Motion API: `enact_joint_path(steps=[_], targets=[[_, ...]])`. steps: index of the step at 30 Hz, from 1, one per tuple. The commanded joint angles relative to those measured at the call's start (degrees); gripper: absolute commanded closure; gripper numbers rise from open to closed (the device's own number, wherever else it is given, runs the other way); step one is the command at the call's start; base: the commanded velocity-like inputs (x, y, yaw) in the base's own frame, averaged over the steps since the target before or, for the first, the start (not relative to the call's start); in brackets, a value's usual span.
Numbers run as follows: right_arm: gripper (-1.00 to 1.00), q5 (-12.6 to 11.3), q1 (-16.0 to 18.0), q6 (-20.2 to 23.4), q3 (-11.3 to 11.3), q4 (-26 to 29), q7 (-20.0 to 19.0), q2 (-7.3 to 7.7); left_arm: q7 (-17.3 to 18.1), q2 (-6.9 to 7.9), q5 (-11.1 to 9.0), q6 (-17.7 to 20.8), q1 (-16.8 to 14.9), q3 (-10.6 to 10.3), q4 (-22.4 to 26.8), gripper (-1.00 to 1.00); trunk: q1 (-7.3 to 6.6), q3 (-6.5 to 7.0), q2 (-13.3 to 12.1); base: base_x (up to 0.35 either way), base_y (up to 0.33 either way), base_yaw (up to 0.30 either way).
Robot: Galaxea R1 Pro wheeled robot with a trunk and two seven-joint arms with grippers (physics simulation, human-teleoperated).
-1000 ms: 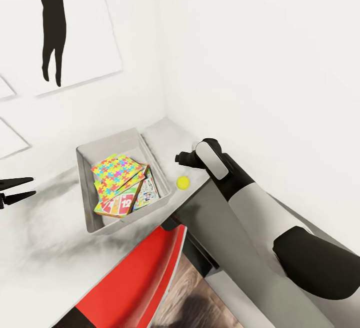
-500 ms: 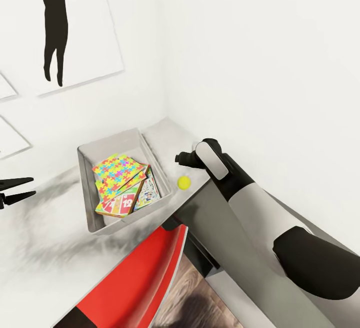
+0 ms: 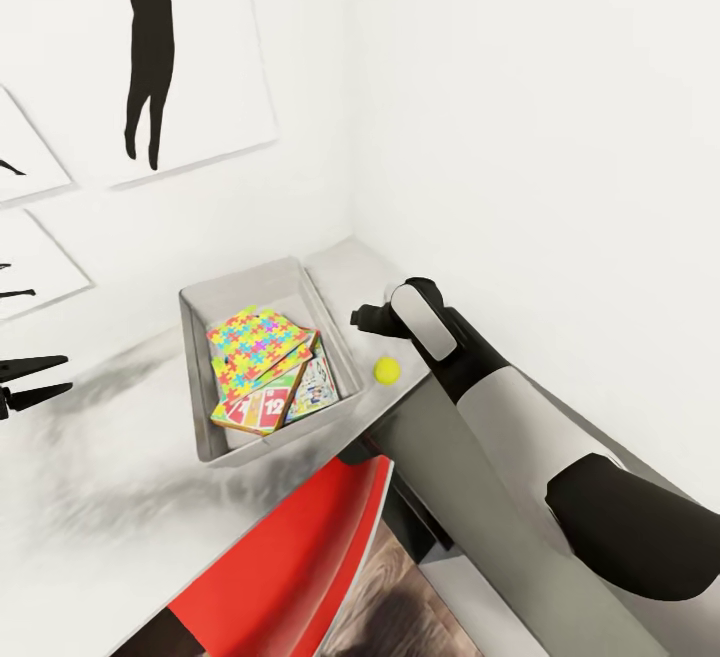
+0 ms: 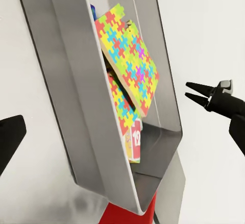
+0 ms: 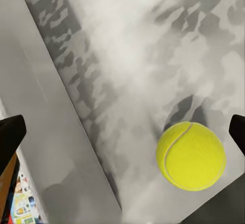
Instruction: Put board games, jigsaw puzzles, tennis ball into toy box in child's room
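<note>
Readable print: a white "12" on the red band of one board game (image 3: pixel 258 405) at the near end of the toy box (image 3: pixel 205 377); other lettering too small to read. Right gripper (image 3: pixel 361 317) hangs over the surface (image 3: pixel 90 477) just far of the tennis ball (image 3: pixel 387 369), jaws parted, holding nothing; right wrist view has the ball (image 5: pixel 190 155) between its dark fingertips (image 5: pixel 10 134), untouched. Left gripper (image 3: pixel 30 382) at far left, jaws slightly apart, empty. Box is light grey, smooth, sloping walls. Inside, two jigsaw puzzles (image 3: pixel 255 337) of interlocking yellow, pink, green and blue pieces lie stacked on flat printed games. Ball is fuzzy yellow-green, seamed, right of the box near the surface's edge.
</note>
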State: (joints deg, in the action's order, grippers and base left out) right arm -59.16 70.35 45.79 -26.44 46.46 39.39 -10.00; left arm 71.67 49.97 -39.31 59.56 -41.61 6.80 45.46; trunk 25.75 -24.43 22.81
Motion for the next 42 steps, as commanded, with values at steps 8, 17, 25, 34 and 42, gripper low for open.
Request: enact_joint_path(steps=[8, 17, 25, 34, 42], targets=[[-1.00, 0.0, 0.0, -0.1, -0.1, 0.0, 1.1, 0.00, 0.1, -0.02, -0.1, 0.4, -0.1, 0.0, 0.0, -1.00, 0.03, -0.10, 0.1, 0.004, -0.006, 0.006], [-1.00, -2.6, -0.2, 2.4, 2.5, 2.5, 3.7, 0.00, 0.1, -0.84, 0.0, 0.0, -0.1, -0.2, -0.3, -1.00, 0.03, -0.10, 0.1, 0.000, -0.004, 0.000], [-1.00, -5.1, -0.2, 5.0, 5.1, 5.1, 6.3, 0.00, 0.1, -0.84, 0.0, 0.0, -0.1, -0.2, -0.3, -1.00, 0.03, -0.10, 0.1, 0.000, 0.000, 0.000], [-1.00, -8.0, -0.2, 7.9, 7.3, 7.7, 9.2, 0.00, 0.1, -0.84, 0.0, 0.0, -0.1, -0.2, -0.3, -1.00, 0.03, -0.10, 0.1, 0.000, 0.000, 0.000], [-1.00, -10.6, -0.2, 10.4, 7.3, 7.7, 11.7, 0.00, 0.1, -0.84, 0.1, 0.0, -0.1, -0.2, -0.3, -1.00, 0.03, -0.10, 0.1, 0.000, 0.000, 0.000]])
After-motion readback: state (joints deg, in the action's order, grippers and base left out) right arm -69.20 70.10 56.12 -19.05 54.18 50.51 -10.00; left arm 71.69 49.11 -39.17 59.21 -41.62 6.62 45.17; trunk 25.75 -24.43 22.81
